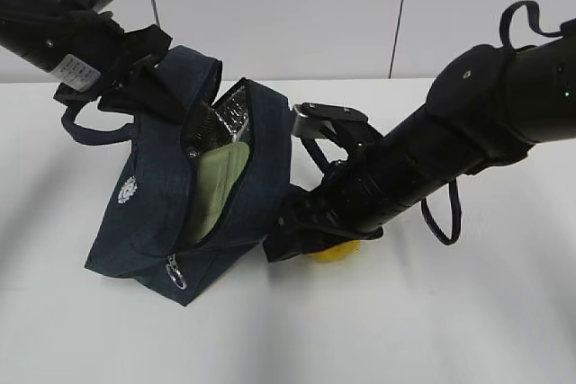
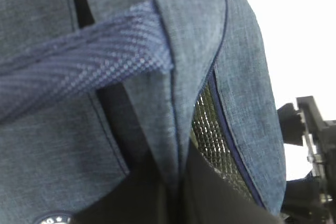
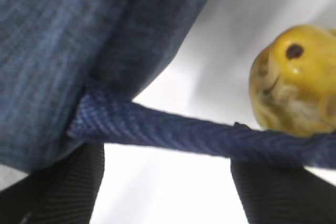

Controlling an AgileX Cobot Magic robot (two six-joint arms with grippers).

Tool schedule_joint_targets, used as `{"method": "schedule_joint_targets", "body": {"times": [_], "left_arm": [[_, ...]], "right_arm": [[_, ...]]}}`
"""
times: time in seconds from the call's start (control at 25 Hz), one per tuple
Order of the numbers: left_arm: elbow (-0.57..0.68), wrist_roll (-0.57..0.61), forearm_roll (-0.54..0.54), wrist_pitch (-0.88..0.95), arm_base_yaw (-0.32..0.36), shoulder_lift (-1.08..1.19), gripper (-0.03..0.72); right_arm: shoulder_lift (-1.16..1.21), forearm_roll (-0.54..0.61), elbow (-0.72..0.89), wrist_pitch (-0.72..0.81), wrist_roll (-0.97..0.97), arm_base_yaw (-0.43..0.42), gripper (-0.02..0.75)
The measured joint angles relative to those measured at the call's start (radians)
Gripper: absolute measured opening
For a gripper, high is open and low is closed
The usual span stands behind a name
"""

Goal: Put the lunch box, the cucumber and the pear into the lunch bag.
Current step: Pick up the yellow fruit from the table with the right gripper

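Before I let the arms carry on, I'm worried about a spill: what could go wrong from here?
The lunch bag stands with its mouth open, so the lunch box might slide out if the bag tips. A bag handle crosses right beside the pear, so the right gripper may snag the strap or roll the pear away.

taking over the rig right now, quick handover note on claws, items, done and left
Left claw: up at the lunch bag top by a handle; shut on the bag's edge.
Right claw: low beside the bag, at the pear; open. A bag handle strap crosses in front of it.
Done: lunch box sits inside the open bag.
Left: pear still on the table. Cucumber not in view, so check the bag.
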Motion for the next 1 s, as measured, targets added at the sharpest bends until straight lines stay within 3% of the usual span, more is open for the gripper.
{"method": "schedule_joint_targets", "body": {"times": [0.56, 1.0], "left_arm": [[0.0, 0.0, 0.006, 0.005, 0.001, 0.0, -0.001], [0.0, 0.0, 0.007, 0.005, 0.001, 0.0, -0.001]], "right_arm": [[-0.089, -0.095, 0.003, -0.042, 0.013, 0.0, 0.551], [-0.109, -0.18, 0.004, -0.174, 0.015, 0.0, 0.551]]}}
